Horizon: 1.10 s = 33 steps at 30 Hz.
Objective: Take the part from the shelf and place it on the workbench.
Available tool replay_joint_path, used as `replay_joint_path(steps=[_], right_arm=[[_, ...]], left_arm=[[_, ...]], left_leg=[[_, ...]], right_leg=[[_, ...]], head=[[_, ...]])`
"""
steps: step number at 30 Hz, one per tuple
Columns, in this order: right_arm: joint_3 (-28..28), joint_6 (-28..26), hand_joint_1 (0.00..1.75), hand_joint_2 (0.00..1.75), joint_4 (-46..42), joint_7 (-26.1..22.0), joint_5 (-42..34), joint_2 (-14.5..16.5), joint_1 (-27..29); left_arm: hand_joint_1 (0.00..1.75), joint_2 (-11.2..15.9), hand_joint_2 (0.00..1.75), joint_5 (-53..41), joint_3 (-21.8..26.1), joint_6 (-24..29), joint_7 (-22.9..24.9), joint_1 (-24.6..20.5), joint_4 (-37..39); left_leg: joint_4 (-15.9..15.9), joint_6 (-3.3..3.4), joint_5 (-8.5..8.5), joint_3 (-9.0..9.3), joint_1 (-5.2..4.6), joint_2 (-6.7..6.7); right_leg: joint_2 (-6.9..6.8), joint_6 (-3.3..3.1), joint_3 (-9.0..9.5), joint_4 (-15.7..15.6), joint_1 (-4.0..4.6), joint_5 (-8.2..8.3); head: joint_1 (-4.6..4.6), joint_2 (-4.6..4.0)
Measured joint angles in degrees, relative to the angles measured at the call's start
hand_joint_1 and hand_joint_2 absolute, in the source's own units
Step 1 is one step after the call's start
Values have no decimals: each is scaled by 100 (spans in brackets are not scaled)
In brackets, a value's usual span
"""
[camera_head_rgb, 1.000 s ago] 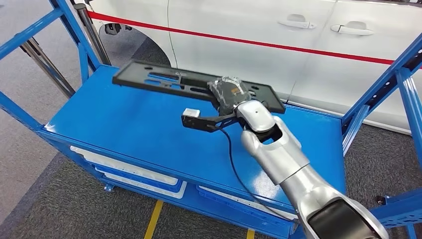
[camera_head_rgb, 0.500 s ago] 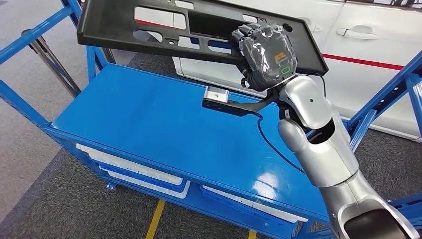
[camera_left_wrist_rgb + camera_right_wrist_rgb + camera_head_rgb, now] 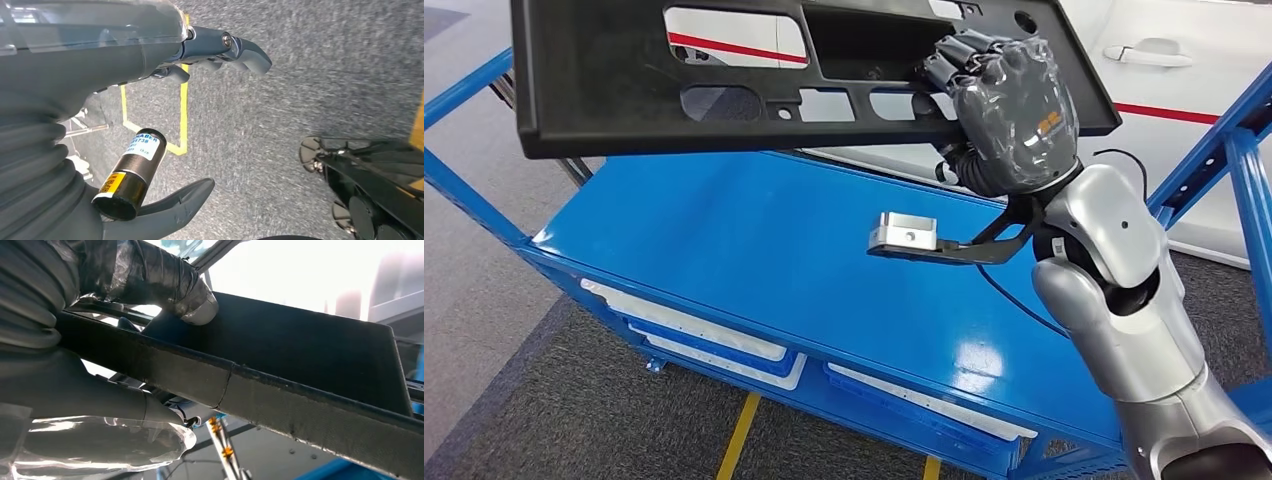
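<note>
Hanging low over grey carpet, the left hand point(image 3: 150, 125) held nothing, thumb and dark fingers apart; a yellow floor line point(image 3: 182, 115) ran beneath it. In the head view, the long flat black plastic panel with cut-out slots point(image 3: 624, 90) was up in the air, well above the blue metal shelf point(image 3: 744, 260), tilted, its face toward the camera, its left end free. The shelf's top deck was glossy blue; white trays point(image 3: 689, 335) sat on the level beneath. Further right, the right hand point(image 3: 1009, 110), wrapped in clear plastic film, gripped the panel's lower edge near its right end, fingers curled through a slot. In the right wrist view the taped thumb point(image 3: 170, 287) pressed one side of the panel's rim and the fingers point(image 3: 100, 440) the other. A small silver wrist camera point(image 3: 904, 232) stuck out on a black bracket below the hand. A white car with a red stripe point(image 3: 1184, 110) stood behind the shelf.
</note>
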Motion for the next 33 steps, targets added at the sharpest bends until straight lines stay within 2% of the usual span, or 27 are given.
replay_joint_path(steps=[1, 2, 4, 5, 8, 9, 10, 11, 13, 14, 15, 16, 17, 18, 19, 21, 22, 23, 24, 25, 26, 28, 29, 30, 31, 32, 33], right_arm=[[-4, 8, 175, 175, -69, -18, -56, -38, 23], [-11, 10, 175, 175, -135, -30, -87, -73, 38], [-34, 9, 175, 175, -252, -44, -111, -128, 48], [-44, 9, 175, 175, -296, -47, -112, -148, 48], [-52, 10, 175, 175, -370, -50, -116, -188, 57], [-55, 10, 175, 175, -385, -50, -118, -212, 61], [-60, 11, 175, 175, -398, -50, -119, -237, 64], [-65, 11, 175, 175, -410, -50, -122, -260, 68], [-72, 13, 175, 175, -426, -50, -126, -287, 81], [-72, 13, 175, 175, -429, -50, -127, -297, 90], [-72, 13, 175, 175, -429, -50, -127, -309, 100], [-72, 13, 175, 175, -430, -50, -128, -321, 108], [-72, 12, 175, 175, -432, -50, -134, -327, 113], [-73, 11, 175, 175, -440, -50, -150, -331, 117], [-75, 11, 175, 175, -458, -51, -177, -334, 117], [-88, 9, 175, 175, -517, -56, -241, -343, 121], [-97, 9, 175, 175, -546, -60, -269, -352, 123], [-106, 9, 175, 175, -568, -63, -288, -361, 133], [-113, 11, 175, 175, -577, -64, -303, -375, 145], [-119, 13, 175, 175, -586, -65, -313, -387, 159], [-125, 14, 175, 175, -592, -64, -319, -398, 178], [-138, 19, 175, 175, -599, -61, -340, -420, 206], [-144, 23, 175, 175, -602, -58, -355, -433, 224], [-151, 34, 175, 175, -601, -54, -377, -447, 248], [-158, 48, 175, 175, -600, -50, -397, -463, 278], [-169, 65, 175, 175, -599, -48, -417, -480, 310], [-184, 82, 175, 175, -598, -46, -436, -498, 336]], left_arm=[[0, 0, 175, -2, 9, 0, 6, 0, 0], [0, 0, 175, -3, 17, 0, 9, -1, 0], [0, 0, 175, -3, 23, 1, 13, -8, -1], [0, -1, 175, -3, 25, 1, 14, -12, -1], [0, -6, 175, -4, 28, 2, 20, -14, -2], [0, -11, 175, -5, 32, 2, 22, -15, -2], [0, -16, 175, -5, 35, 2, 23, -20, -2], [0, -21, 175, -5, 42, 2, 23, -26, -2], [0, -24, 175, -5, 56, 3, 23, -39, -2], [0, -24, 175, -5, 64, 4, 23, -39, -2], [0, -24, 175, -5, 69, 5, 23, -39, -2], [0, -25, 175, -5, 74, 7, 23, -39, -2], [0, -25, 175, -5, 78, 7, 23, -39, -2], [0, -27, 175, -5, 85, 5, 24, -40, -2], [0, -32, 175, -7, 95, 4, 26, -43, -2], [0, -42, 175, -10, 113, 1, 31, -51, -2], [0, -45, 175, -13, 118, -1, 32, -53, -2], [0, -46, 175, -19, 121, -3, 29, -49, -3], [0, -44, 175, -28, 125, -5, 20, -46, -8], [0, -42, 175, -42, 128, -8, 7, -39, -15], [0, -39, 175, -54, 131, -9, -9, -33, -22], [0, -37, 175, -76, 133, -11, -38, -25, -31], [0, -37, 175, -86, 134, -12, -48, -25, -31], [0, -37, 175, -98, 134, -13, -56, -24, -32], [0, -37, 175, -107, 136, -15, -60, -26, -35], [0, -37, 175, -115, 137, -20, -63, -29, -42], [0, -37, 175, -121, 140, -26, -63, -32, -51]], left_leg=[[-144, -2, 109, 131, 3, 5], [-486, 6, 277, 365, 5, 9], [-1253, 37, 488, 830, -10, 15], [-1488, 56, 532, 952, -26, 13], [-1623, 140, 635, 928, -48, 4], [-1658, 184, 701, 899, -37, 14], [-1694, 237, 782, 853, -24, 26], [-1726, 285, 868, 791, -12, 39], [-1723, 335, 999, 619, -30, 50], [-1716, 339, 1058, 530, -38, 51], [-1703, 336, 1116, 439, -43, 50], [-1682, 329, 1172, 342, -46, 49], [-1654, 318, 1222, 248, -46, 48], [-1619, 304, 1266, 161, -46, 46], [-1581, 284, 1302, 86, -54, 40], [-1535, 227, 1384, 2, -65, 29], [-1537, 194, 1430, -16, -68, 26], [-1550, 158, 1486, -22, -71, 19], [-1550, 127, 1496, -33, -66, 14], [-1495, 98, 1410, -76, -63, 11], [-1349, 70, 1218, -139, -58, 9], [-743, 21, 633, -321, -31, 16], [-378, 0, 421, -390, -20, 17], [-83, -15, 343, -415, -14, 18], [62, -23, 404, -367, -11, 18], [13, -19, 556, -226, -11, 19], [-219, -7, 714, 8, -11, 19]], right_leg=[[-7, 12, -44, 18, -1, 23], [-9, 30, -84, 37, -3, 47], [-13, 84, -143, 58, 3, 106], [-17, 119, -156, 54, 5, 145], [-23, 227, -174, -8, -5, 276], [-9, 257, -199, 1, -4, 244], [9, 279, -249, 96, 0, 98], [29, 293, -323, 307, 3, -152], [50, 303, -489, 978, 3, -745], [52, 309, -538, 1316, 2, -916], [53, 314, -530, 1536, 2, -941], [53, 314, -442, 1595, 2, -846], [53, 310, -266, 1467, 2, -677], [56, 298, -6, 1172, 2, -520], [61, 278, 297, 761, 12, -476], [72, 230, 740, 74, 39, -579], [75, 210, 825, -93, 56, -642], [72, 182, 815, -143, 55, -629], [55, 150, 775, -145, 43, -575], [41, 109, 731, -153, 25, -521], [26, 65, 670, -162, 5, -453], [12, 17, 519, -150, -4, -325], [8, 11, 433, -136, -1, -263], [2, 15, 344, -120, 4, -205], [-7, 21, 255, -100, 7, -149], [-15, 31, 167, -77, 8, -97], [-21, 46, 84, -50, 8, -48]], head=[[0, 0], [0, 0], [1, 0], [1, 0], [4, 0], [7, 0], [9, 0], [11, 0], [11, 0], [10, 0], [10, 0], [10, 0], [9, 0], [9, 0], [9, 0], [5, 0], [4, 0], [2, 0], [5, 0], [4, 0], [3, 0], [-1, 0], [-1, 0], [-1, 0], [-1, 0], [0, 0], [-1, 0]])
